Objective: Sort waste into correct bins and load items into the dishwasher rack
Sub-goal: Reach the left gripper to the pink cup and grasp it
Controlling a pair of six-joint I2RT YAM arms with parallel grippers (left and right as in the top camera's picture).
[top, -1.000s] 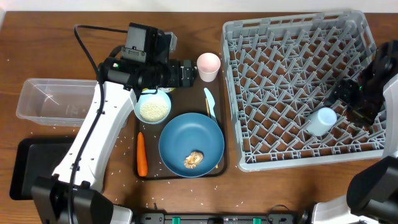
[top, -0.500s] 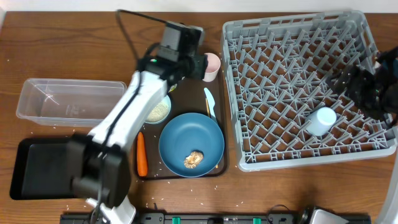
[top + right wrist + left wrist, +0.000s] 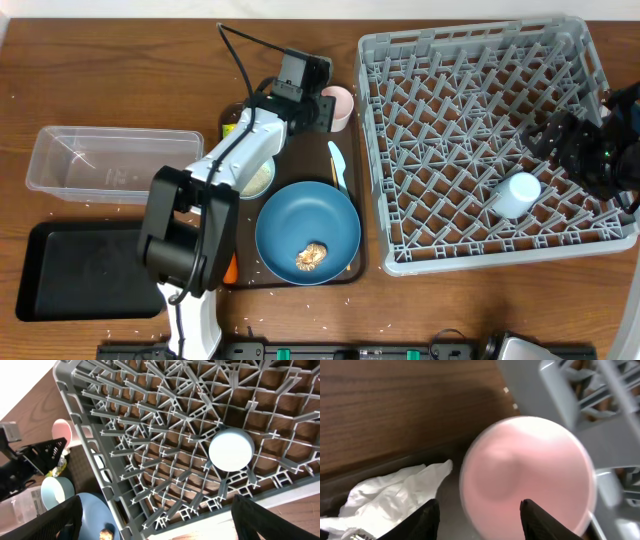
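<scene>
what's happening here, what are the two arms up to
The left gripper is at the pink cup, next to the dishwasher rack; whether it grips the cup is unclear. The right gripper hovers open above the rack, where a pale cup sits. The blue plate, with a food lump on it, is not yet loaded.

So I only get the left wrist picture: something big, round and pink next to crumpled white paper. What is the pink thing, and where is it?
Observer: It's a pink cup, standing upright at the far end of a brown tray.
Operator: And that grey stuff at the right?
Observer: That's a big rack. One pale cup sits in it, near its right side.
Operator: Is there a second arm?
Observer: Yes. The right gripper hangs open over the rack, apart from the pale cup.
</scene>
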